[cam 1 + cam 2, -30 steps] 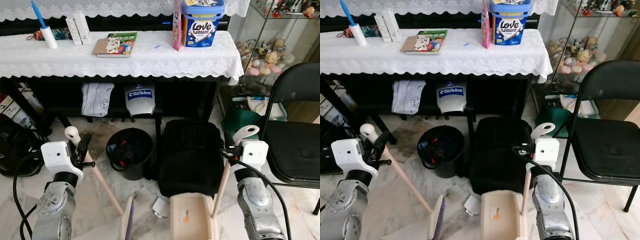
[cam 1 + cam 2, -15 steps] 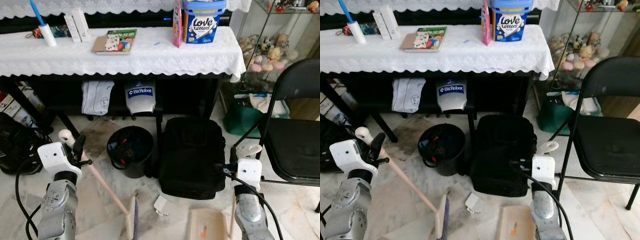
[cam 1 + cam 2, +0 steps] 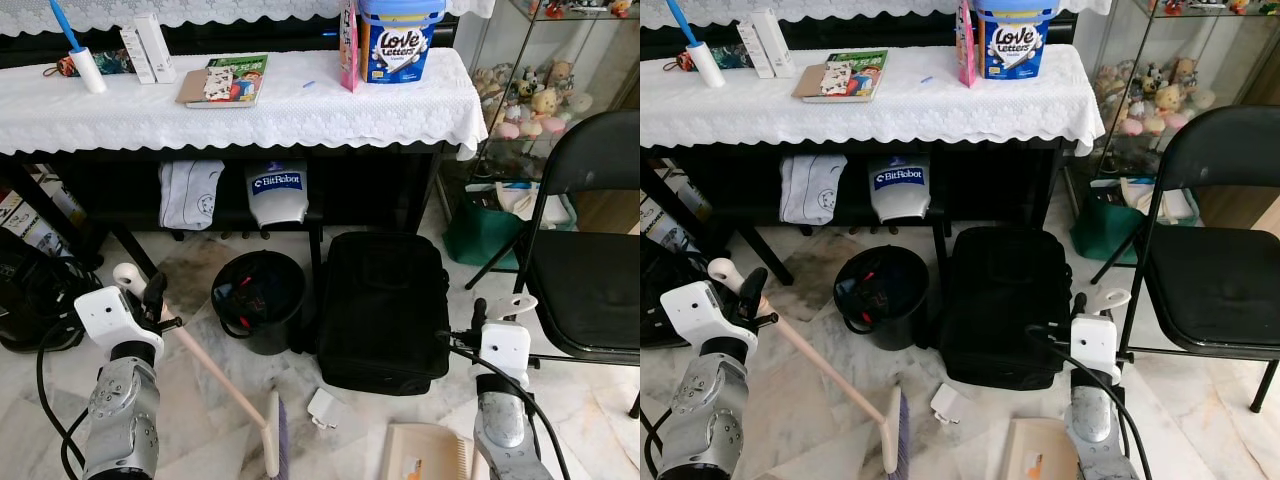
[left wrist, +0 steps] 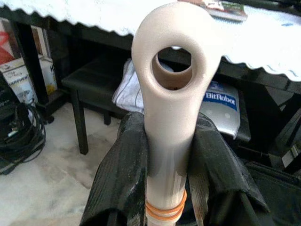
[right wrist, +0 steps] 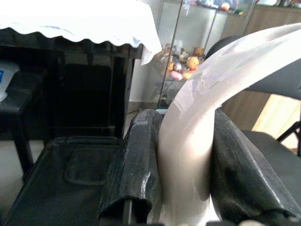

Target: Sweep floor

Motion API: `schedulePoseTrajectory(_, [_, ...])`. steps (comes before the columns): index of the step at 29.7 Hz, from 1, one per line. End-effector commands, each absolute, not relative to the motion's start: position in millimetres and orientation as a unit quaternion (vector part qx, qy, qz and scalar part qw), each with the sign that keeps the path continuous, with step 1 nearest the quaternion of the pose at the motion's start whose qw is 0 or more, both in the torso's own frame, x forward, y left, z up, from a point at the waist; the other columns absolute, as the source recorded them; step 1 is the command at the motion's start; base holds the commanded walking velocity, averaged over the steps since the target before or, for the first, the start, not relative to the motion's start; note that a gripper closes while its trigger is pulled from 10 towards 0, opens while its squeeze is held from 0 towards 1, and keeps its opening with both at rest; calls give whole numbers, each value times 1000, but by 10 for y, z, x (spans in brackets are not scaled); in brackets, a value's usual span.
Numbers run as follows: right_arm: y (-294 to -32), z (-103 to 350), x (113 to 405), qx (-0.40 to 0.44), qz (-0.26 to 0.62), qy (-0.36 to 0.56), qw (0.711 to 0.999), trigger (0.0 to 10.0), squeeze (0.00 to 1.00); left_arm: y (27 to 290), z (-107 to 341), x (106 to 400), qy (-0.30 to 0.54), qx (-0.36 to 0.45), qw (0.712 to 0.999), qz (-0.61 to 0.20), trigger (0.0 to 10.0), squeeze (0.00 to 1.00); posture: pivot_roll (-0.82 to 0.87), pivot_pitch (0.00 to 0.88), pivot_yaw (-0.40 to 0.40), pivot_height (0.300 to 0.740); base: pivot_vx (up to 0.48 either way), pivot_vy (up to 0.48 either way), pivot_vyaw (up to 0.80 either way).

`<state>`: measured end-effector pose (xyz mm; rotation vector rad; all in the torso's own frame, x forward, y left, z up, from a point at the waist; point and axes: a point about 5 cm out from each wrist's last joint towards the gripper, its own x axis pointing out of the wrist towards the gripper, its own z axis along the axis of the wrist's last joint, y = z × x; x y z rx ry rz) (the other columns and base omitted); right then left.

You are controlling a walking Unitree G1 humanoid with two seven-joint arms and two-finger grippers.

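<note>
Beige broom [image 3: 225,385] pinched in left jaws, dustpan [image 3: 425,455] in right, both drawn lower, nearer.

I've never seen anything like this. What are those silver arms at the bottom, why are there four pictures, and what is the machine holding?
It is a walking robot sweeping a floor. Two pictures come from the two eyes of a camera on its head, looking down. The other two come from cameras on its wrists, looking along its black fingers. The left gripper is shut on the broom, whose bristles rest on the marble floor. The right gripper is shut on the handle of the beige dustpan, low beside it. A scrap of white litter lies between them, before a black bin and a black bag.
</note>
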<state>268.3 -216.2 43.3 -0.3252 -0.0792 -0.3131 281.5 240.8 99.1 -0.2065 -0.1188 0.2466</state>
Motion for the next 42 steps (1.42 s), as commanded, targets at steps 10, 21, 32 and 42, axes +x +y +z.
schedulePoseTrajectory(10, [-2108, 530, 2785, -179, -129, -71, 973, 10000, 0, 2454, 989, 2801, -72, -113, 983, 123, 10000, 0, -2, 115, 75, 740, 0, 0, 0])
schedulePoseTrajectory(21, [-2078, 345, 2674, -178, -113, -32, 977, 10000, 0, 2459, 807, 2866, -41, -147, 980, 125, 10000, 0, -2, 138, 63, 740, 0, 0, 0])
schedulePoseTrajectory(32, [-2085, 307, 2634, -179, -109, -26, 978, 10000, 0, 2252, 678, 3032, -4, -211, 976, 51, 10000, 0, -17, 140, 61, 740, 0, 0, 0])
schedulePoseTrajectory(42, [-2097, 332, 2668, -179, -109, -28, 977, 10000, 0, 2222, 702, 2954, 14, -243, 967, -76, 10000, 0, -15, 130, 62, 740, 0, 0, 0])
